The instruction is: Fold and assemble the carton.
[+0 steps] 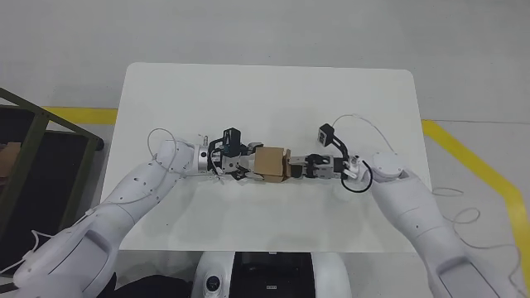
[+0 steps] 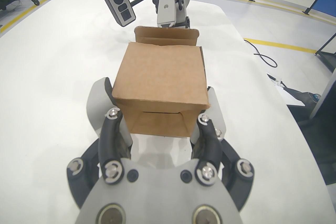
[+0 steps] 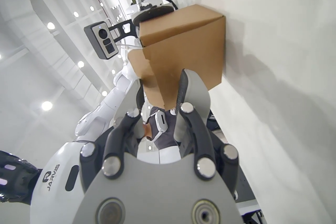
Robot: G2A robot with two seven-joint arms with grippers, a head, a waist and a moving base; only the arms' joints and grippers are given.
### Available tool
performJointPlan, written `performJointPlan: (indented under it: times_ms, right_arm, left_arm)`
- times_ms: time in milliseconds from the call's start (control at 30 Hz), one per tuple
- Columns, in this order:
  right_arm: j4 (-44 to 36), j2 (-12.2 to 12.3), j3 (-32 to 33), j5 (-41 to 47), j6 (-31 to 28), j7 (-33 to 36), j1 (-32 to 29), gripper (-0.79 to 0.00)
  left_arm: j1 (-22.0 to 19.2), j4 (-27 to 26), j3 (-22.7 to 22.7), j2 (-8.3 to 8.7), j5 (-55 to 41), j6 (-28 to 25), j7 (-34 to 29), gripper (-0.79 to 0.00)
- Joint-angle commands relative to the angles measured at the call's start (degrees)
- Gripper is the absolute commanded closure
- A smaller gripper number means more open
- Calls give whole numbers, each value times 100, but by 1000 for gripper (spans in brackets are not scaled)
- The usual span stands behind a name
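carton: held above the white table, near its middle, between both grippers; one end open
left gripper: fingers clamped on the carton's two sides, at the open end
right gripper: fingers part open by a flap at the opposite end

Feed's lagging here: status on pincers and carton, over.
Left pincer clamps carton at open end. Right pincer part open by opposite flap. Carton held above table. Nothing blocking either arm.
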Motion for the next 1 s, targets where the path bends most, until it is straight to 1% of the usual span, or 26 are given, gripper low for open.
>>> performJointPlan:
  times_ms: [0, 200, 600, 967]
  right_arm:
    - [-25, 5, -8, -121, 6, -68, 9, -240]
    - [-169, 35, 18, -410, 48, -279, -21, -240]
    - [-584, 128, 179, -716, 168, -489, -197, -234]
    - [-814, 149, 179, -987, 326, -700, -234, -228]
  left_arm:
    - [0, -5, 0, 1, 7, 2, 8, -529]
    - [1, -7, -2, 4, 15, 1, 17, -533]
    - [10, -18, -5, 10, 18, -8, 40, -539]
    - [12, -22, -8, 15, 25, -9, 49, -545]
